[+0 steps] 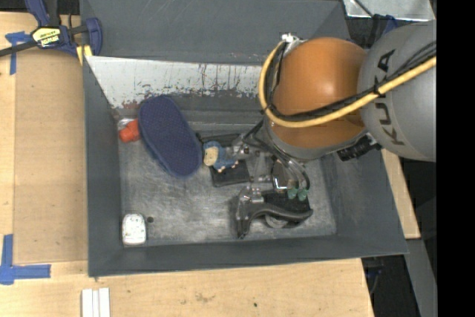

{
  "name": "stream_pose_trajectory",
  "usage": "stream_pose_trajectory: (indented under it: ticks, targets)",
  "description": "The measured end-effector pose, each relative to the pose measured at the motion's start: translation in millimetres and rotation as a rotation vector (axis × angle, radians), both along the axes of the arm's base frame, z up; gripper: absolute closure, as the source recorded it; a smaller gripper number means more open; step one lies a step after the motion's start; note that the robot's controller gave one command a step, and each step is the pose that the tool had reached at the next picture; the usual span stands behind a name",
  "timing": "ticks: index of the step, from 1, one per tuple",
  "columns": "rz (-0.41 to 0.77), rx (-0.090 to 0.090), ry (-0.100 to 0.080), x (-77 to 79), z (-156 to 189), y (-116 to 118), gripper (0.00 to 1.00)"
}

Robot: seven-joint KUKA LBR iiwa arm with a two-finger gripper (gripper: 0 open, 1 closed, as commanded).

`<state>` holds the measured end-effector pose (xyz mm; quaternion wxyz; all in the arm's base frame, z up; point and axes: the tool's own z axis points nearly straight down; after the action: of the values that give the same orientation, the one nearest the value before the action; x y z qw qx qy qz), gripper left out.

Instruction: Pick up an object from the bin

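My gripper [252, 203] reaches down below the orange dome, low in the bin's right half near the front wall. Its tip is right at a dark curved thing [283, 213] with small green bits that lies on the floor there; whether it grips that thing I cannot tell. Just to the upper left lie a flat black piece [231, 176] and a small blue thing with a tan round end [213, 154].
A dark blue oval pad [169, 134] lies in the left-centre of the bin, with a small orange thing [129, 131] by its left end. A small white block [133, 228] sits in the front left corner. The arm and its dome cover the right rear.
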<state>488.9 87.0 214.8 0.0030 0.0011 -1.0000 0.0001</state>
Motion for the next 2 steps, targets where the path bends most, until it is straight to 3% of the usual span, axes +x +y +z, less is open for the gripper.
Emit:
stream_pose_trajectory:
  ticks: [1,2]
  targets:
    - [-0.117,0.0,-0.008,63.6,-56,-6,0.0]
    - [-0.109,0.002,-0.011,95.0,-143,-26,0.0]
